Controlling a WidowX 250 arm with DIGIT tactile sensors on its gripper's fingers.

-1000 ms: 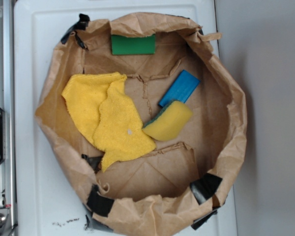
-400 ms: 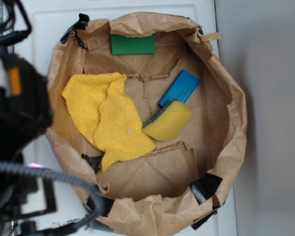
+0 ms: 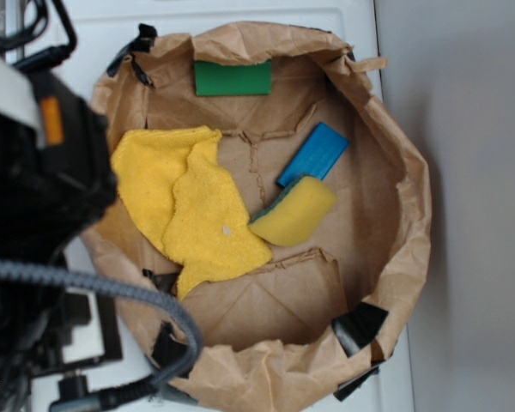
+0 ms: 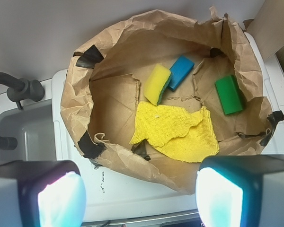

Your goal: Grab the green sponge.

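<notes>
My hand (image 4: 139,198) shows in the wrist view as two blurred fingers (image 4: 61,198) at the lower left and lower right of the frame, set wide apart with nothing between them, so I read it as open and empty. It hangs outside the crumpled brown paper bag (image 4: 80,118), on the near rim's side, above the white desk (image 4: 132,189). In the exterior view the arm (image 3: 34,189) fills the left of the frame, well apart from the target.

The green sponge (image 4: 158,84) lies inside the bag against its wall, at the right in the wrist view, green all over. In the exterior view the green sponge (image 3: 293,211) sits at the top, slightly left of centre. It touches neither the blue block (image 4: 181,72) nor the yellow cloth (image 4: 177,132). The yellow sponge with the dark green edge is another one, nearer the middle of the bag.

I judge the sponge light, soft and compressible, not slippery. I would close across its narrow width at mid-length, clear of both cloth and block, expecting the foam to give under the fingers.
</notes>
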